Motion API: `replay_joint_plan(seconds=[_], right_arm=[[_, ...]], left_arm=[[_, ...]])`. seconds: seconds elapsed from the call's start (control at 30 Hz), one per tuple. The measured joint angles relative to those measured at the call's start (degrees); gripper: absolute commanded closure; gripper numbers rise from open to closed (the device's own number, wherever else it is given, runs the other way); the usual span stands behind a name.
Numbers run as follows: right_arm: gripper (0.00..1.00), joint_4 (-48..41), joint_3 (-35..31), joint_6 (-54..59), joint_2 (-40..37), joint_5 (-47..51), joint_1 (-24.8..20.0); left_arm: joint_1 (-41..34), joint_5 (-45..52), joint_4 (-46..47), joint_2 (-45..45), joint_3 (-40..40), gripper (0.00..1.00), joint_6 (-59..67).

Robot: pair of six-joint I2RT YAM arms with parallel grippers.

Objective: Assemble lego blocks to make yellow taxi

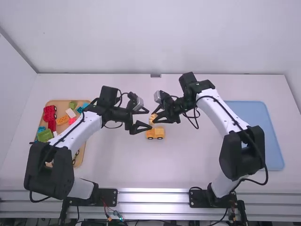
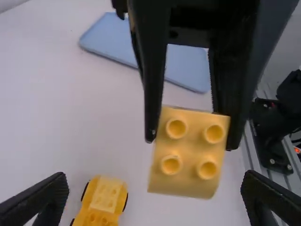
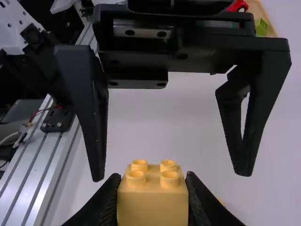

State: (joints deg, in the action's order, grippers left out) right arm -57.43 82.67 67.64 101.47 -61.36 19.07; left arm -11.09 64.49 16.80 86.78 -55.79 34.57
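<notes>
Yellow block (image 3: 153,202), pinched in right tool (image 2: 190,141), sits just right of wide-spread left tool (image 1: 150,119), probably lined up for handover.

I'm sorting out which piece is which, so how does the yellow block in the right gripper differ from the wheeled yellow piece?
The block is held up in the right gripper; the wheeled piece rests on the table.
The block is turned so its four studs face the open left gripper; the wheeled piece sits upright.
The wheeled piece has dark wheels; the block shows none.
Both are yellow.
</notes>
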Motion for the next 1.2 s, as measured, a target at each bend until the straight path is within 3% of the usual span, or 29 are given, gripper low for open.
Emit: replay_joint_plan(seconds=[0.1, 0.27, 0.47, 0.83, 1.03, 1.2], right_arm=[[0.92, -0.17, 0.0, 0.46, 0.0, -0.02, -0.02], [0.92, -0.15, 0.0, 0.74, -0.02, -0.26, -0.02], [0.93, -0.09, 0.0, 0.92, 0.0, -0.48, 0.0], [0.93, 2.23, 0.0, -1.95, 0.0, -0.48, 0.11], [0.93, 2.25, 0.0, -2.67, 0.0, -0.66, 0.44], [0.94, 2.27, 0.0, -3.06, 0.0, -0.61, 0.57]], left_arm=[[0.0, 1.46, 0.59, 0.0, 0.0, 0.25, 1.42], [-0.02, 2.75, 0.55, 0.0, 0.0, 0.28, 2.58], [-0.04, 3.04, 0.59, 0.0, 0.02, 0.43, 2.82], [-0.07, 3.04, 0.52, 0.0, 0.02, 0.62, 2.99], [-0.11, 3.04, 0.33, 0.0, 0.02, 0.64, 2.97], [-0.13, 3.13, 0.39, 0.0, 0.0, 0.73, 3.52]])
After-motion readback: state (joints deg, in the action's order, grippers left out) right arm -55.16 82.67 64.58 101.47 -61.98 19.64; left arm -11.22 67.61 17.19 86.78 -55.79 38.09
